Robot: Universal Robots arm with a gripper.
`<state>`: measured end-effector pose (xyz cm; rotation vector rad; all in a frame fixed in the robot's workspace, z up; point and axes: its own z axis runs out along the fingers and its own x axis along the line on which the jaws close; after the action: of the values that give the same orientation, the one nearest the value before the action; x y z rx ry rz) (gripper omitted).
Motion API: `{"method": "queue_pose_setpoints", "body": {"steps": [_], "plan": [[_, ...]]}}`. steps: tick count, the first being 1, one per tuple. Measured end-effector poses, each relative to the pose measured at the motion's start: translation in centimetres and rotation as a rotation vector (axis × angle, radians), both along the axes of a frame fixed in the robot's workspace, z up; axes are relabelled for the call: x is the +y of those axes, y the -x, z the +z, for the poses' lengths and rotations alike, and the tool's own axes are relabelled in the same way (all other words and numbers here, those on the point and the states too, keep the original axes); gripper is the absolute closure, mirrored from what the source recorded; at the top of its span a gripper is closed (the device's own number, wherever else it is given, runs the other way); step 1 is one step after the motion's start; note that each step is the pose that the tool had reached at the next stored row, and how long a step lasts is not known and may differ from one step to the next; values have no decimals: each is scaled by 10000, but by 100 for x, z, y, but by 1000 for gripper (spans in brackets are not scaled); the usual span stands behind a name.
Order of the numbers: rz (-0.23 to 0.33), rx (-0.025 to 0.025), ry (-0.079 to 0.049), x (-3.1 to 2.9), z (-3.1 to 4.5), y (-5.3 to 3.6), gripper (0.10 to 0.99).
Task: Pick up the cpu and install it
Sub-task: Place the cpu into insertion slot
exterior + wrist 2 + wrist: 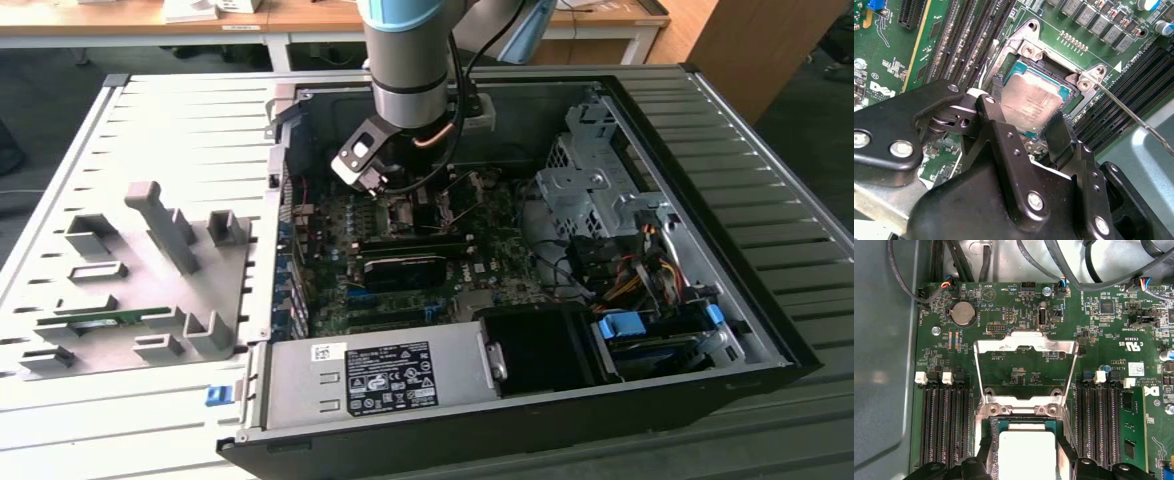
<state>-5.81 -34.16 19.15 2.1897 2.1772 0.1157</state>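
Now, the arm (407,60) reaches down into the open case (747,260), which lies flat on the slatted worktop (147,130) towards the exterior view's right edge. The claw (407,200) hangs low over the motherboard (400,290), towards the case's far wall.

Both wrist views bring us right in. The cpu (1031,102) sits in the socket (1026,47), silver top up, with its thin green rim showing along one side (1026,452). The claw (1026,120) is open around it, one black finger (996,125) by each of two opposite sides, spread a little wider than the chip itself (1026,462).

The metal load plate (1026,347) stands flipped back, clear of the socket. The thin lever (1134,112) angles away from one socket corner. Black memory slots (946,425) run on both sides of the socket.
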Motion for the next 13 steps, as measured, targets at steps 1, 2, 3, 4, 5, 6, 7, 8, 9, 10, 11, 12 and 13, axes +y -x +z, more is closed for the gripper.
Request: {"method": "queue_pose_setpoints", "body": {"steps": [1,2,3,4,5,6,7,8,9,10,11,12,13], "plan": [[0,0,0,3,-1,0,475],[0,1,1,5,-1,0,475],[0,1,1,7,-1,0,475],[0,1,1,10,-2,0,475],[-2,1,1,13,-3,0,475],[-4,1,1,14,-4,0,475],[-11,1,1,14,-4,-1,475],[-24,0,0,16,-6,-1,475],[-43,1,0,19,-7,-2,475],[-62,1,2,21,-8,-2,475],[-80,1,1,24,-9,-2,475],[-96,1,0,26,-10,-3,475],[-113,1,0,28,-11,-3,475]]}}
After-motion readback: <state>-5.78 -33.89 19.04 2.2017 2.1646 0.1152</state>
